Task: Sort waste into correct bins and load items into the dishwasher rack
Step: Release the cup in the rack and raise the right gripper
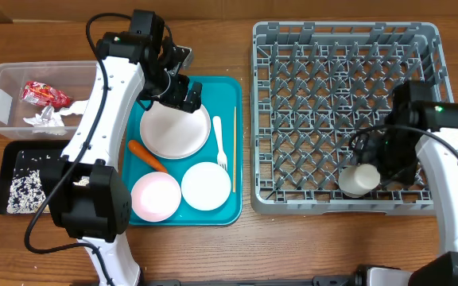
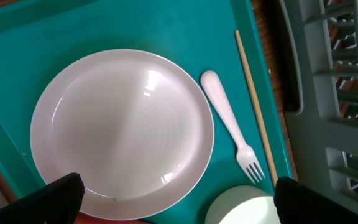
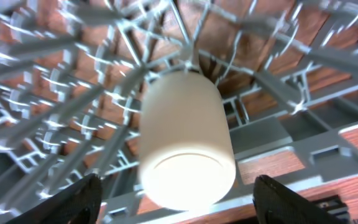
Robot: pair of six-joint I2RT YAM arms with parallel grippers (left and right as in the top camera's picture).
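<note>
Left pincer (image 2: 176,196) wide, nothing in it, hovering over the far rim of the plate (image 2: 123,127) on the teal tray (image 2: 166,25). One finger sits over the plate edge, the other over the plate's far-right edge.

Around the plate: the fork (image 2: 232,134) is just beside it on the right, tines toward the white bowl (image 2: 241,208). The chopstick (image 2: 253,112) lies along the tray's right rim, close to the fork and parallel to it. The carrot (image 1: 147,156) is at the plate's lower-left edge; can't tell if they touch. The pink bowl (image 1: 155,196) is next to the white bowl at the tray's near end.

Right pincer (image 3: 178,186) wide, above and just beyond the cup (image 3: 185,149), no contact. The cup is inside the rack (image 1: 344,111), near side, around the middle, tilted among the pegs with its ringed end toward the wrist camera. Pegs and grid bars crowd it all round, and the rack wall is just beside it.

The clear tub (image 1: 6,79) on the counter (image 1: 213,12), far left, holds the red wrapper (image 1: 44,94) and the napkin (image 1: 46,119). The black tray (image 1: 14,155) below it holds the rice (image 1: 26,187).
</note>
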